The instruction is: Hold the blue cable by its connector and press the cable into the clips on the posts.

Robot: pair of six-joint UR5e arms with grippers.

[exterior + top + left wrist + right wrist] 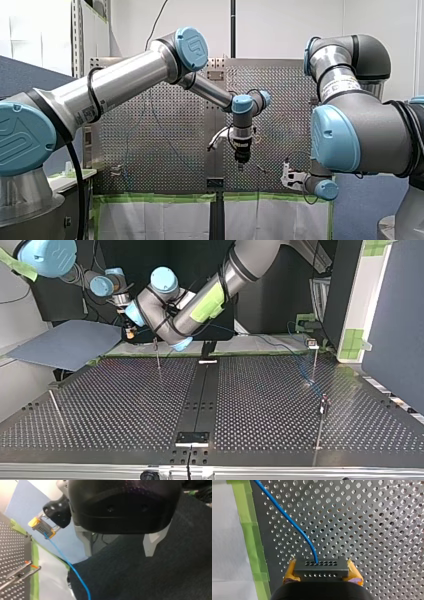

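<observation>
While my right gripper (322,573) pinches the dark connector (321,565), its jaws pressed on the two ends with yellow pads (290,571), the cable (287,517) leaves a hole in the connector's face. From there it curves away over the perforated surface (374,530) toward the green tape (249,530) along its edge. The connector hangs over the surface just beside that taped edge.

In the front view the right gripper sits low at the right, and my left gripper (242,161) hangs near the middle, apart from it. In the left wrist view the left gripper's jaws are spread, with pale fingers (150,543) well apart and nothing between them. Off to one side the right gripper shows with the connector, the cable trailing from it.

At the top view's right a far post (314,362) carries a clip (312,343) at its tip, and a near post (321,412) stands in front of it. A blue stretch of cable lies on the surface by the far post's foot.
</observation>
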